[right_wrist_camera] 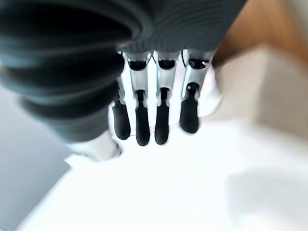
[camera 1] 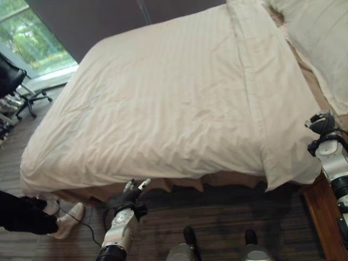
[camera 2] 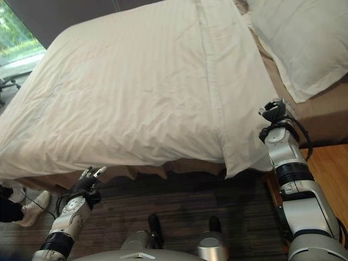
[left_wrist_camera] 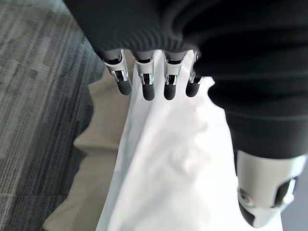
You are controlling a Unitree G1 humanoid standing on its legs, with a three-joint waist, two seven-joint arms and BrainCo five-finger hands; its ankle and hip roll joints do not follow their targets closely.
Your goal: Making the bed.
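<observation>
Grey carpet (camera 1: 217, 217), window (camera 1: 27, 32), office chair (camera 1: 16, 87)

You've got the bed (camera 1: 228, 184) right in front of you, tan base showing along its near edge, and a white striped duvet (camera 1: 163, 98) spread directly over most of the mattress, its near hem hanging over the side and its folded band running across toward the head end. At that head end a white pillow (camera 2: 299, 43) lies on the tan sheet (camera 2: 321, 117), beside the duvet's edge. Below the bed, dark striped carpet (camera 1: 217, 217) covers the floor.
</observation>
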